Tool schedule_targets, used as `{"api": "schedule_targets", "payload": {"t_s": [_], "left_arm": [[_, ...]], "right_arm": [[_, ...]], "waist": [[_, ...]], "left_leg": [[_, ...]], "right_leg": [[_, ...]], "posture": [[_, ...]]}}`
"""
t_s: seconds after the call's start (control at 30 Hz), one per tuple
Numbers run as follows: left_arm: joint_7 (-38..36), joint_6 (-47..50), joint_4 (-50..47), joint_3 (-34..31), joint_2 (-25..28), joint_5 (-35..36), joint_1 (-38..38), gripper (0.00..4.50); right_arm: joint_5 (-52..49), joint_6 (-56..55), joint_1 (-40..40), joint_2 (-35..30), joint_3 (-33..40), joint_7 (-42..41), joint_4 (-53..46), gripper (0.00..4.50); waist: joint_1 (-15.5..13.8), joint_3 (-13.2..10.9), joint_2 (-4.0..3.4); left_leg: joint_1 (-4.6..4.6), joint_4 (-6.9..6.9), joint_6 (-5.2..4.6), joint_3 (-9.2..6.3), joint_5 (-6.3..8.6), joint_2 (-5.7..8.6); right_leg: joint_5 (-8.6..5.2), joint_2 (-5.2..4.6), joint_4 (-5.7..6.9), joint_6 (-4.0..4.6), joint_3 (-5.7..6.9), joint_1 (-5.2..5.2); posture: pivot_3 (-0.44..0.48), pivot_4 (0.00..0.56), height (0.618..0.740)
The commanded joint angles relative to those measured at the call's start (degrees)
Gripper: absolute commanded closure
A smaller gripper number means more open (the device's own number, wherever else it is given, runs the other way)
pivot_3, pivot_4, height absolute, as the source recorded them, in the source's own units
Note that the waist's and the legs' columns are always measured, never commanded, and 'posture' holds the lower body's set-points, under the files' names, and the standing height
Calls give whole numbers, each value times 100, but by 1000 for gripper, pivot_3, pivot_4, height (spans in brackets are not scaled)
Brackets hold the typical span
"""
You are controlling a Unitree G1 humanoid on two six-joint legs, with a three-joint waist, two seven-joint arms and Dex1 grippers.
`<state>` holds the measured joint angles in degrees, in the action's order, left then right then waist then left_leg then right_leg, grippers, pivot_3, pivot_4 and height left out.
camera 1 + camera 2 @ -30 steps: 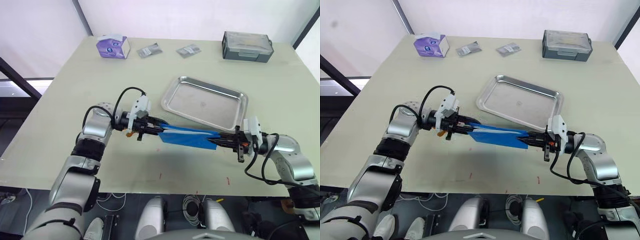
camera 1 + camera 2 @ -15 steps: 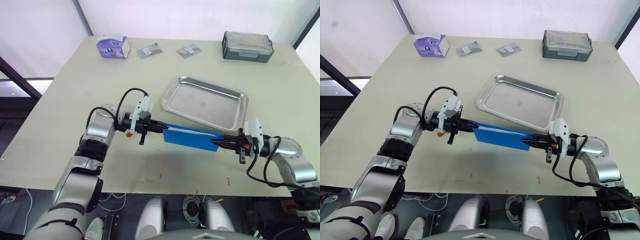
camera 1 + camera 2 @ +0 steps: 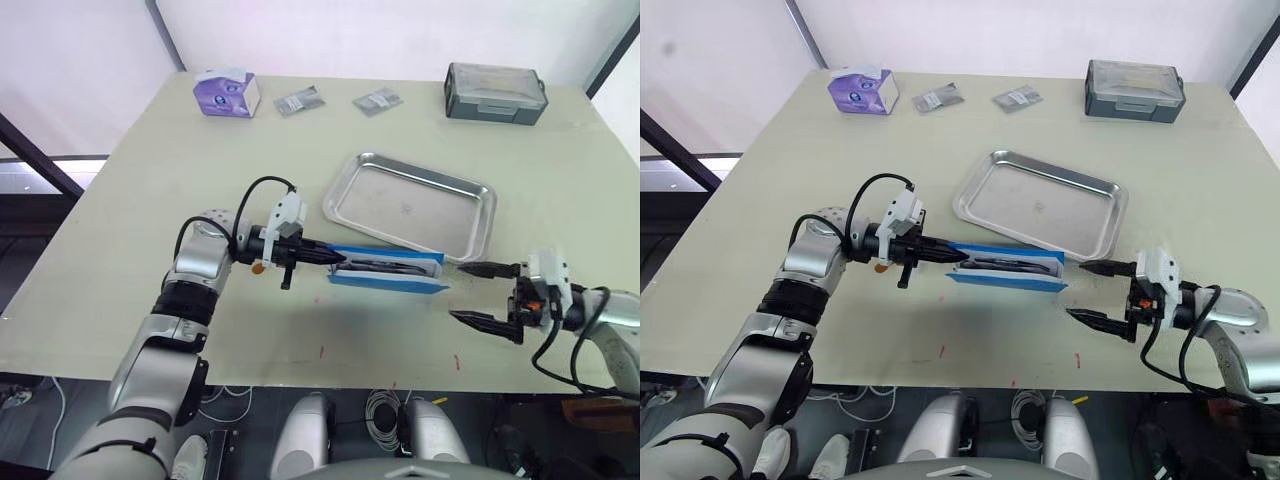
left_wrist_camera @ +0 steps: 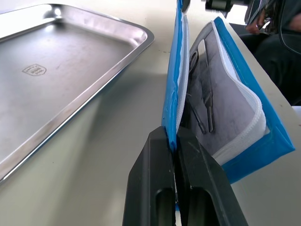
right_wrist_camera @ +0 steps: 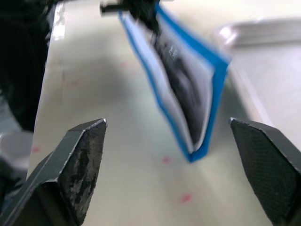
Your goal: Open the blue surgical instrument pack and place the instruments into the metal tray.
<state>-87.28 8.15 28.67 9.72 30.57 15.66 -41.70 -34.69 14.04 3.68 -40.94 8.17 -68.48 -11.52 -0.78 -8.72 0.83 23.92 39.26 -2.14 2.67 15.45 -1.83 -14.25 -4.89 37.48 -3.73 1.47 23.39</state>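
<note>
1. Two grippers no longer sharing the blue surgical instrument pack: released by the right gripper within the last half second, now held at one end only by the left gripper.
2. Pack fallen partly open since then, pale lining and slim silver instruments visible between the blue covers, none yet taken out.
3. Pack positioned just in front of the metal tray, along its near rim, close beside it but outside it; contact with the table underneath not clear.
4. Tray bare, so placing not begun; opening judged partly done, with the pack likely needing to be laid flat before any tool can be lifted.
5. Left jaws clenched on one blue cover at the pack's end farthest from the right gripper, forearm stretched level toward the tray's near rim.
6. Right jaws spread wide and empty, drawn back clear of the pack's free end, off the tray's near right corner, fingers pointing back toward the pack.
7. Grey lidded box beyond the tray's far side, not involved.
</note>
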Motion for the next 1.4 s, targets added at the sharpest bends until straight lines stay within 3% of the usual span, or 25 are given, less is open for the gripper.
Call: {"api": "schedule_targets", "payload": {"t_s": [0.03,0.17,0.2,0.33,0.67,1.4], "left_arm": [[-73,-89,-58,-50,-21,25,-47,4500],[-123,-123,-6,-18,-67,-8,-76,4500],[-140,-131,9,-14,-84,-12,-91,4500],[-201,-143,51,-5,-129,-20,-138,4500],[-341,-238,200,67,-212,-95,-232,4500],[-466,-94,294,215,-264,-128,-308,4500]], "right_arm": [[-685,467,216,124,213,308,-625,561],[-676,671,449,238,-2,460,-686,2294],[-572,635,511,248,-90,433,-608,2447],[-314,541,683,281,-341,343,-354,4422],[452,255,818,408,-868,321,362,4422],[631,916,-15,109,-1481,179,-284,4422]], "waist": [[3,0,0],[-5,0,0],[-7,0,0],[-5,0,0],[-3,0,0],[-6,1,1]], "left_leg": [[0,0,0,-2,0,0],[0,0,0,-1,0,0],[0,1,-1,-1,0,1],[0,1,-1,1,1,2],[0,1,0,2,0,2],[0,3,-1,-2,1,3]], "right_leg": [[0,1,0,0,1,0],[0,0,0,0,0,0],[0,0,0,0,1,-1],[0,-1,-2,0,0,-1],[0,-1,-1,0,0,-1],[0,-2,-1,0,1,-1]], "posture": [[0,150,727],[0,150,727],[0,150,727],[0,150,727],[0,150,727],[0,150,727]]}}
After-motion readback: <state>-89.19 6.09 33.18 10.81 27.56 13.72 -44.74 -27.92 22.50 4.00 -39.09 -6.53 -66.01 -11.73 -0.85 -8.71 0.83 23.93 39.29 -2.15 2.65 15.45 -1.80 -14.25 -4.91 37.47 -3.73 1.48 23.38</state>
